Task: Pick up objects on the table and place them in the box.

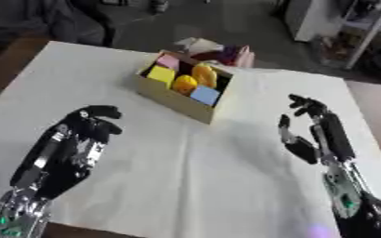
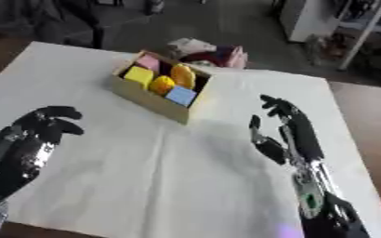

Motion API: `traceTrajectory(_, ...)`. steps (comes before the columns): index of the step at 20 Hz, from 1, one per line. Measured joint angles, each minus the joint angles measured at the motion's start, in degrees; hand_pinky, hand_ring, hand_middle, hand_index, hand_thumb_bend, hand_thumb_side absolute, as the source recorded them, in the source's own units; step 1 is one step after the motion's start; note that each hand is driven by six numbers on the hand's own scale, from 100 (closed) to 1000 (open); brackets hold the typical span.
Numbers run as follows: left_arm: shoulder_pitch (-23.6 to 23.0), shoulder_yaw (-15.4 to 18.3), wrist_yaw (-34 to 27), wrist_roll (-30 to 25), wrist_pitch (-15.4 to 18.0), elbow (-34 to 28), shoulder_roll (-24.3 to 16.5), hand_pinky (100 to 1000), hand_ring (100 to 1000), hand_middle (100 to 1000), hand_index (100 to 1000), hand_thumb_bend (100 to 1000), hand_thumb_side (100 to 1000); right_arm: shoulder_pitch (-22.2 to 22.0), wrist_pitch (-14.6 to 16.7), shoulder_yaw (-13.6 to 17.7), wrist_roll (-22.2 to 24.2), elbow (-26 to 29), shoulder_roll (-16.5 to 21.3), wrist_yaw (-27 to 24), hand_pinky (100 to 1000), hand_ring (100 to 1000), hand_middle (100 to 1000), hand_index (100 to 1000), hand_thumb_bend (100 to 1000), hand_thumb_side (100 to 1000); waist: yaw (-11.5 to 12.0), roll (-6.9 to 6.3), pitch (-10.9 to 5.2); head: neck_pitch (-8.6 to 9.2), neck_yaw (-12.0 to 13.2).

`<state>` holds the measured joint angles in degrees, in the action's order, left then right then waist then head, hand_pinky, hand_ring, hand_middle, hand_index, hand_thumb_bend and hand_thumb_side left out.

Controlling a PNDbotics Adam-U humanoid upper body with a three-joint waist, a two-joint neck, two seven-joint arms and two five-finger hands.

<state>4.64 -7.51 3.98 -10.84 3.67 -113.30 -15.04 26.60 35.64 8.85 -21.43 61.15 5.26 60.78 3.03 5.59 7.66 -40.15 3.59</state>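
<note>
Cardboard box (image 1: 180, 100) is sitting far-centre on the white table (image 1: 193, 186) in the left eye view, holding yellow, pink, orange and blue objects (image 1: 186, 79); no loose objects are showing on the cloth. Left hand (image 1: 84, 132) is hovering with fingers curled, holding nothing.

Right eye view: right hand (image 2: 285, 132) is hanging with fingers relaxed, seemingly empty. Packing looks finished; next is probably checking for leftovers.

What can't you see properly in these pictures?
- Bottom of the box: both views, hidden by the blocks inside.
- Pink thing behind the box: blurred, can't tell what it is.
- Left robot hand: its arm is cut off by the right eye view's left edge.
</note>
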Motion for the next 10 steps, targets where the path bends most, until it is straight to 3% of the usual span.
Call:
traceTrajectory(4,-0.62,0.13,-0.87,0.3,-0.04,0.33,0.07,738,628,693,795,100,630,-4.95,2.82,0.23,0.94,0.38,0.59,-3.49,708,555,604,851,100,499,-0.42,-0.21,-0.57,-1.11,1.48)
traceTrajectory(10,-0.98,0.14,-2.07,0.67,-0.37,0.4,0.47,731,620,684,794,100,641,-12.72,3.1,-2.22,2.41,7.57,1.8,-8.75,706,552,601,849,100,502,-0.58,-0.7,-1.31,-2.18,1.62)
